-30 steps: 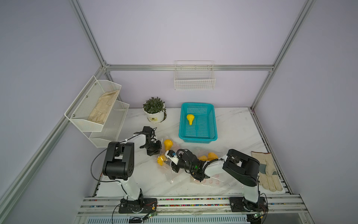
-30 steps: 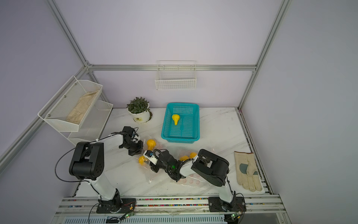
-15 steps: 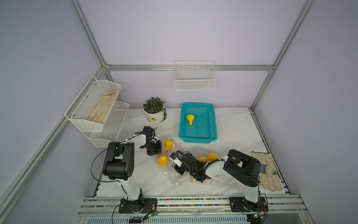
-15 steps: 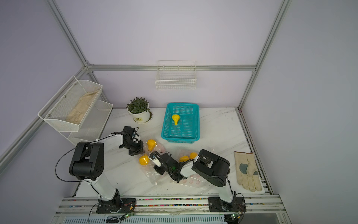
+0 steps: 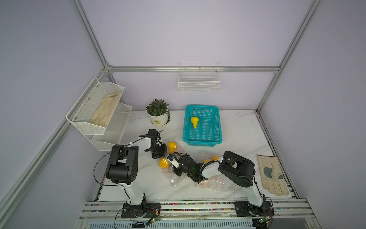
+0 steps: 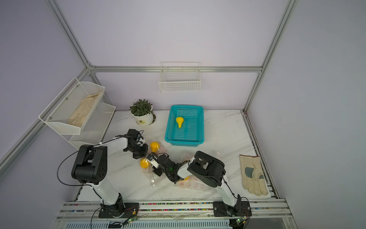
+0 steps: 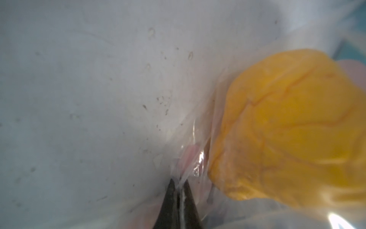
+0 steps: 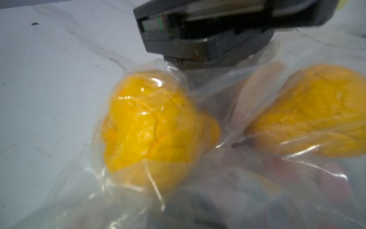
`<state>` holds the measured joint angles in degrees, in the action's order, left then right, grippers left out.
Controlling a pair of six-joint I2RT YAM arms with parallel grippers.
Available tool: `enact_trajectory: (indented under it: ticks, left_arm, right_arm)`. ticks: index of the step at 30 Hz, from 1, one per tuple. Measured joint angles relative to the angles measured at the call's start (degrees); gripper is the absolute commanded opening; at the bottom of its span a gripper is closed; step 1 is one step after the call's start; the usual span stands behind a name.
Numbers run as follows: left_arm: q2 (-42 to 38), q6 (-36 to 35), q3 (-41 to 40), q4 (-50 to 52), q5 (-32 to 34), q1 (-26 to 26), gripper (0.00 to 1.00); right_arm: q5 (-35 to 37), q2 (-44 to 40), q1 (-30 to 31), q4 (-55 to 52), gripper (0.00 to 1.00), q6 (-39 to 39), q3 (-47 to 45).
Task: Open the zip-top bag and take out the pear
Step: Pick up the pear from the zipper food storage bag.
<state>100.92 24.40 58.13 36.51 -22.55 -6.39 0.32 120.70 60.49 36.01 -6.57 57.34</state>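
Pinching clear film of the zip-top bag (image 7: 198,138) — left pincer (image 7: 179,190) pressed together on it. Right pincer (image 5: 171,164): spread or not, cannot tell; its fingers are lost under plastic. Pear (image 8: 156,128) inside the bag, just ahead of the right pincer. Judged light and squashy under slippery film — take it across the bulb. Plant pot (image 5: 159,120) logo unreadable.

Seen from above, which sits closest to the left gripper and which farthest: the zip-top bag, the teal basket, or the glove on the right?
Measured from the left gripper in a top view:
1. The zip-top bag: touching, pinched in the gripper.
2. The teal basket: behind it, to the right.
3. The glove: at the far right table edge.
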Motion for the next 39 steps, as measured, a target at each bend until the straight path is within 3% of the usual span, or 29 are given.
enact_trajectory:
  ticks: [8, 19, 25, 35, 39]
  left_arm:
    - [0.0, 0.0, 0.0, -0.07, 0.04, -0.46, 0.0]
    - [0.0, 0.02, 0.0, -0.11, 0.02, -0.52, 0.0]
    - [0.0, 0.04, 0.0, -0.24, -0.04, -0.68, 0.0]
    - [0.0, 0.04, 0.0, -0.42, -0.02, -0.81, 0.0]
    - [0.0, 0.04, 0.0, -0.44, 0.0, -0.87, 0.0]
  right_arm:
    - [-2.51, -1.9, -0.59, 6.05, 0.3, 0.52, -3.67]
    - [-12.5, -3.1, -0.52, 8.72, 0.52, 1.25, -0.24]
    - [-11.34, -1.29, -0.2, 3.8, 0.72, -1.2, 6.27]
    - [-6.4, -0.44, 0.55, -5.99, 0.91, -4.48, 7.34]
    - [-2.93, 0.42, 0.46, -10.75, 0.92, -3.93, 8.55]
